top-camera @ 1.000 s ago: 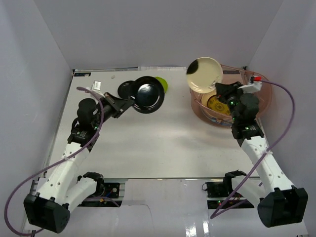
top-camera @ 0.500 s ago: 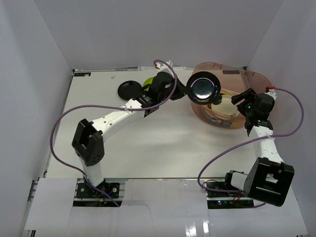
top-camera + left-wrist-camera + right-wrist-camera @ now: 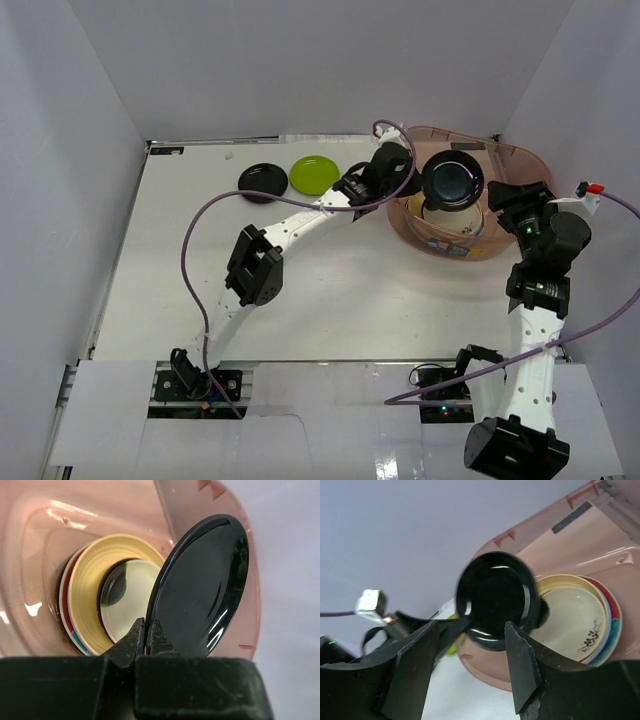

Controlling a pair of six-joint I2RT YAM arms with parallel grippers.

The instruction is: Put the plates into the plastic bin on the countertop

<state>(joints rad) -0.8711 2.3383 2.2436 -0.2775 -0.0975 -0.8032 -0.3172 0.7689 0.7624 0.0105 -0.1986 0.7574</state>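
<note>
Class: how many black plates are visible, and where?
2. One black plate is held by the left end effector above the bin; the second black plate lies on the table beside the green plate. The stack may hide others.

The left arm (image 3: 300, 215) and right arm (image 3: 532, 340) are white-shelled with black joints, purple cables (image 3: 183, 265), and matte black left gripper (image 3: 146, 630) and right gripper (image 3: 471, 625).
</note>
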